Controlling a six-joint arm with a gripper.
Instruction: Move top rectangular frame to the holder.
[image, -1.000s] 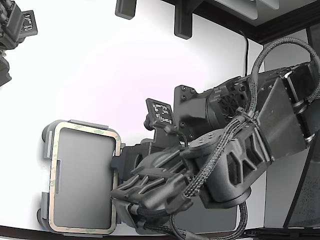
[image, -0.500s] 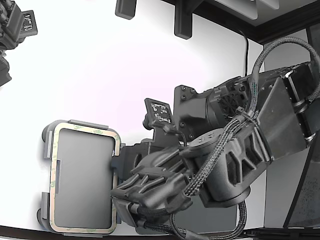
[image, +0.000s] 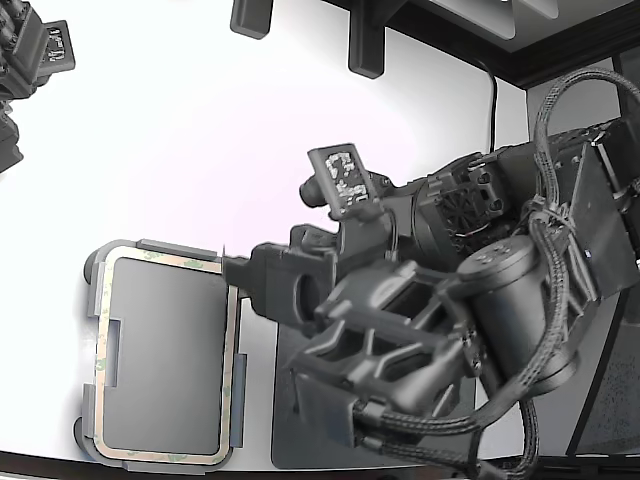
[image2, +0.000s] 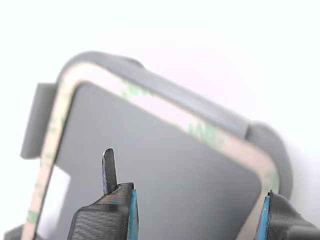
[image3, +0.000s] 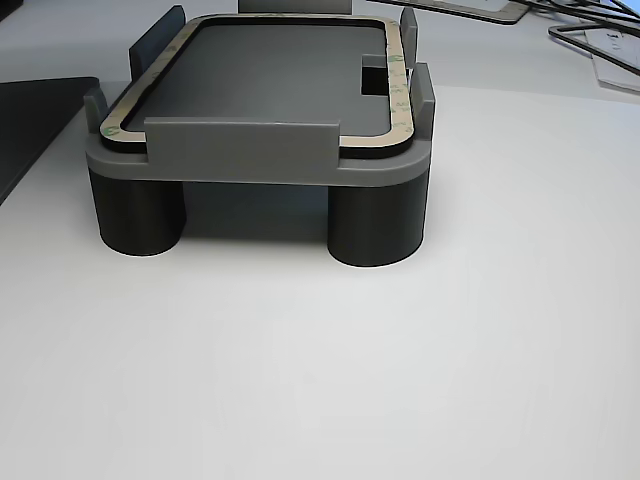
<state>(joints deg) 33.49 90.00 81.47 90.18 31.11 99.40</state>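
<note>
The tan-beige rectangular frame (image: 108, 300) with greenish patches lies flat in the light grey holder (image: 92, 270), along its rim, at the exterior view's lower left. It shows the same way in the wrist view (image2: 200, 132) and the other view (image3: 397, 70). The holder (image3: 240, 150) stands on dark round feet. My gripper (image: 232, 265) hangs just off the holder's right edge in the exterior view. In the wrist view the gripper (image2: 190, 200) is open and empty, and its fingers (image2: 108, 170) stand wide apart above the frame without touching it.
A dark grey flat mat (image: 285, 400) lies right of the holder under my arm, and it also shows in the other view (image3: 30, 110). A second arm (image: 30, 60) sits at the exterior view's top left. Black fixtures (image: 365, 40) stand at the table's far edge.
My arm has risen and turned, and the gripper has drawn back from the frame's right side toward the holder's upper right corner. The frame stays in the holder.
</note>
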